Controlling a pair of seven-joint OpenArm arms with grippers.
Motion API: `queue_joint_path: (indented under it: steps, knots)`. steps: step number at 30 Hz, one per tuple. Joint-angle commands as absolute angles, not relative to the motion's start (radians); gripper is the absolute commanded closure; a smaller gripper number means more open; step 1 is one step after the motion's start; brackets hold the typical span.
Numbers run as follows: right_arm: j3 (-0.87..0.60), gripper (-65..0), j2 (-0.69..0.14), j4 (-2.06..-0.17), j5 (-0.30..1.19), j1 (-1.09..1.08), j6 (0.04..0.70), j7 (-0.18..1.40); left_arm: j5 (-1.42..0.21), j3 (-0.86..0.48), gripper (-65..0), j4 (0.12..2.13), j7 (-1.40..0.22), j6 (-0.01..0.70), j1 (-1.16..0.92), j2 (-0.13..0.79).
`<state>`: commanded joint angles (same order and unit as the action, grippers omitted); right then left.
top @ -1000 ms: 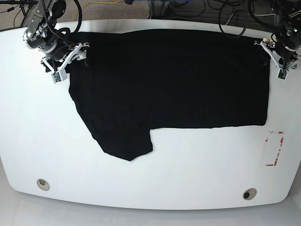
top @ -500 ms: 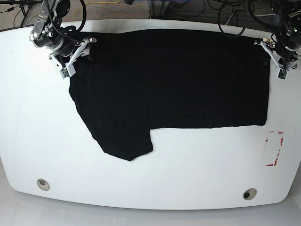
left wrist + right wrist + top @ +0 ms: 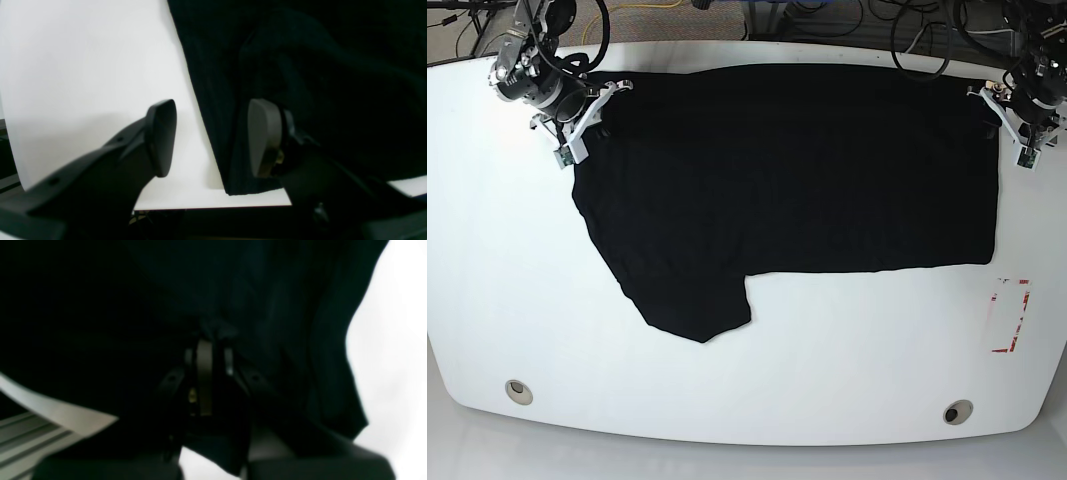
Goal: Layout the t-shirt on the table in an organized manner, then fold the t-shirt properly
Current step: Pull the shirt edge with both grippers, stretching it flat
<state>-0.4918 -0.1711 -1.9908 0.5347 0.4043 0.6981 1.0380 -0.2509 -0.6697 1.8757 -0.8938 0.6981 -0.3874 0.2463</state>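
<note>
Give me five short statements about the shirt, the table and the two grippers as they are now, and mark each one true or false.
1. The t-shirt lies spread along the far side of the table. True.
2. The left gripper is clamped on cloth. False: its jaws stand apart, one over bare table and one over the shirt's edge.
3. The right gripper is closed on the shirt. True.
4. The shirt covers both round grommet holes. False: both holes lie bare near the front edge.
5. Red tape marks sit on the table beside the shirt, not under it. True.
</note>
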Motion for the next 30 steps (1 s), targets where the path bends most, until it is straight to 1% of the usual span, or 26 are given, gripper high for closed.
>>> queue_joint_path:
  steps: [2, 5, 9, 15, 19, 30]
  knots:
    - [-0.492, 0.0, -0.171, -2.022, 0.547, 0.409, 0.698, 1.038, -0.251, -0.670, -32.5, 1.865, -0.894, 0.698, -0.386, 0.245]
    - [-0.493, 0.0, -0.177, -2.026, 0.624, 0.423, 0.698, 1.038, -0.251, -0.670, -32.5, 1.839, -0.894, 0.698, -0.386, 0.245]
    - [-0.490, 0.0, -0.223, -2.026, 0.739, 0.424, 0.698, 1.038, -0.251, -0.670, -32.5, 1.797, -0.894, 0.698, -0.381, 0.245]
    - [-0.490, 0.0, -0.254, -2.025, 0.846, 0.398, 0.698, 1.038, -0.251, -0.671, -32.5, 1.788, -0.894, 0.698, -0.363, 0.246]
    - [-0.490, 0.0, -0.277, -2.025, 0.871, 0.363, 0.698, 1.038, -0.251, -0.671, -32.5, 1.788, -0.894, 0.698, -0.361, 0.245]
    - [-0.490, -0.3, -0.280, -2.002, 0.869, 0.283, 0.698, 1.041, -0.249, -0.671, -32.5, 1.788, -0.894, 0.698, -0.363, 0.245]
